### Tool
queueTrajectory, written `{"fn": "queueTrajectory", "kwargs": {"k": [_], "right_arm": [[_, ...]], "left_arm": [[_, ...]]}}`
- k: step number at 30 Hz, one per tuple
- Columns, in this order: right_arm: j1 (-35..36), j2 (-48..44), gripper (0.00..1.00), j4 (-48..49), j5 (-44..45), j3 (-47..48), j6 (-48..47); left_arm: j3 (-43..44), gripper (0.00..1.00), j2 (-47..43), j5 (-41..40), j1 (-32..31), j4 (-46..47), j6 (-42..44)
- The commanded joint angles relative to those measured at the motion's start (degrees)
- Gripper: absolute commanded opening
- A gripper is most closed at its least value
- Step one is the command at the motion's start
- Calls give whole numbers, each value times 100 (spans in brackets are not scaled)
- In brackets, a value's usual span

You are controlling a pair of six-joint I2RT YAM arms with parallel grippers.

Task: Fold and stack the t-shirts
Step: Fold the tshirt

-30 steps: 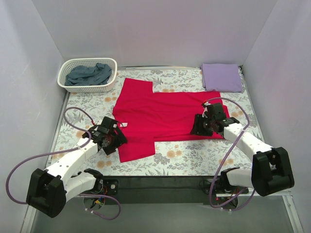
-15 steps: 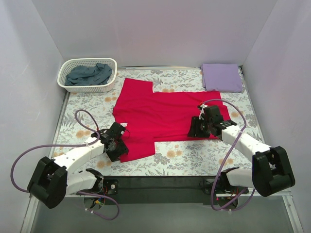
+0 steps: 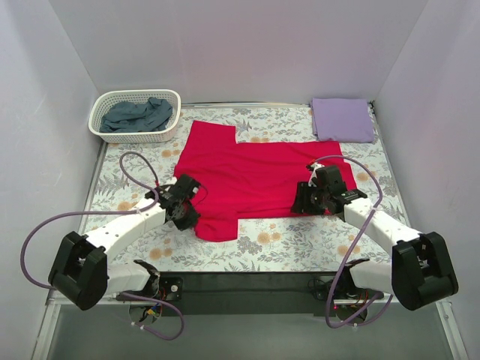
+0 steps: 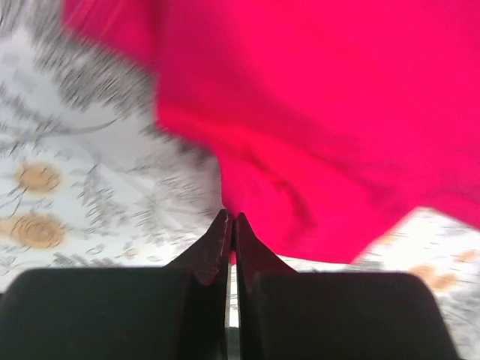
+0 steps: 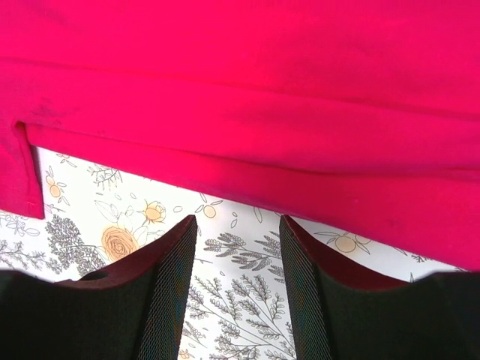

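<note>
Right, from overhead: spotting the crimson t-shirt (image 3: 255,176) spread flat mid-table on the floral table covering (image 3: 300,240), left gripper (image 3: 192,214) at its near-left sleeve, right gripper (image 3: 302,202) at its near hem, plus a lavender t-shirt (image 3: 343,118) folded at the far right corner and a blue-grey t-shirt (image 3: 137,114) heaped in the white basket (image 3: 135,136). Over to the left wrist: fingers (image 4: 214,247) pinched tight together, nipping a sliver of red cloth at the tips, bunched sleeve just beyond. Then the right wrist: fingers (image 5: 176,255) standing moderately apart, gripping nothing, only floral cloth between them, red hem just past the tips.
</note>
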Motion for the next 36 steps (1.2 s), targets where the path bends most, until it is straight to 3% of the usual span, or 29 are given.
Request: {"fn": "queueTrajectory", "kwargs": {"k": [1,8,18,36], "right_arm": [[15,-216,47,184,93,-83,-107],[15,-524,47,166,128,-276,-80],[23,-1034,47,70,199,-382,-142],[23,-1017,48,43,49,-347,-326]], "left_arm": [[871,0,199,-433,-18,271,426],[2233,0,1211,-793,78,552,1068],[3183,0,2247,-688,324,1141,1456],[3694,0,2996,-591,623,1633,1474]]}}
